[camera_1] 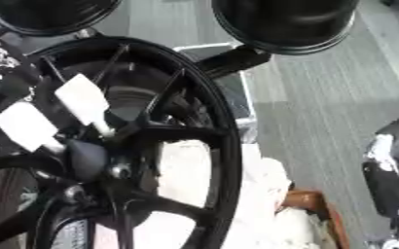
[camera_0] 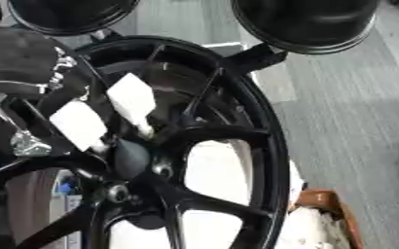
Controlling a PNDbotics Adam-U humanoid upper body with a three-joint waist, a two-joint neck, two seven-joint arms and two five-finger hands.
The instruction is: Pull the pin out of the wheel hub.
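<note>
**Black alloy wheel, left hand at hub**

One left hand [camera_0: 32,68], black with silver joints, enters from the left; two white-padded fingertips [camera_0: 132,99] reach down-right toward the hub, set apart, though whether they pinch anything cannot be told. One wheel [camera_0: 262,146], glossy black, multi-spoke, lies face up and fills the centre. One hub [camera_0: 131,158] lies at lower left of centre; a small pale pin [camera_0: 145,129], angled up-left to down-right, shows at a fingertip's end. Two round black objects [camera_0: 309,24] sit along the top. One right hand [camera_1: 390,170] appears at the right edge, fingers unreadable.
</note>
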